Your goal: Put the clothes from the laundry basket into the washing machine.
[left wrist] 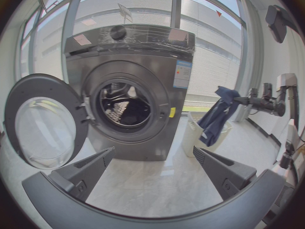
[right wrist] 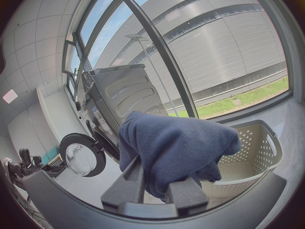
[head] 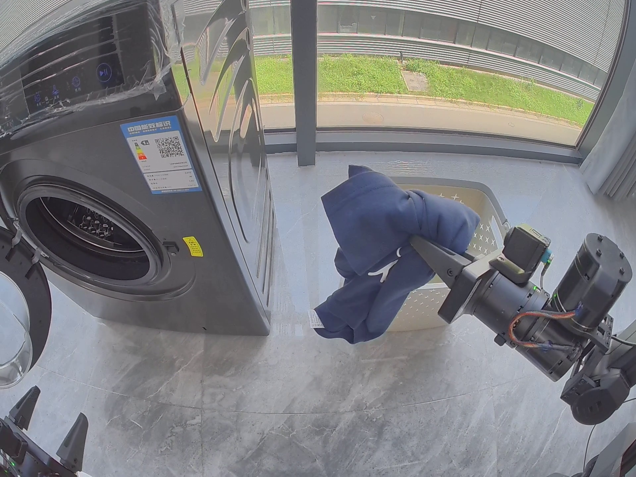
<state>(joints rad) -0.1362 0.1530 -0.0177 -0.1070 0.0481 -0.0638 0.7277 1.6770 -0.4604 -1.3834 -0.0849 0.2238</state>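
**Right gripper** (head: 424, 253) (right wrist: 155, 178) (left wrist: 238, 100): clamped on a navy blue garment, with the cloth pinched between both fingers. It is held out level above the laundry basket, on the side facing the washing machine.

**Navy blue garment** (head: 377, 246) (right wrist: 174, 147) (left wrist: 217, 115): a thick sweatshirt-type fabric bunched over the gripper's fingers. The rest hangs down past the basket's rim and in front of its outer wall. A small white tag shows at the lower hem. In the left wrist view the hem is off the floor.

**Laundry basket** (head: 480, 197) (right wrist: 254, 143) (left wrist: 190, 134): cream plastic with star-shaped perforations, standing on the floor near the window and just beside the machine's side panel.

**Washing machine** (head: 218, 187) (left wrist: 133, 64) (right wrist: 127, 93): a grey front loader with clear film over its control panel. A blue-and-white label and a small yellow sticker are on its front.

**Door** (head: 16, 319) (left wrist: 44, 124) (right wrist: 82, 155): round with a glass bowl, swung fully open away from the basket.

**Drum** (head: 93, 240) (left wrist: 127, 107): its mouth is unobstructed. Something dark lies low inside, but what it is cannot be told.

**Left gripper** (head: 50, 425) (left wrist: 152, 151): fingers spread wide and holding nothing. It sits low in front of the machine, facing the drum opening and well apart from the garment.

**Floor** (head: 298, 399): grey marbled tile.

**Window** (head: 430, 67): full-height glazing behind the basket, with grass outside.
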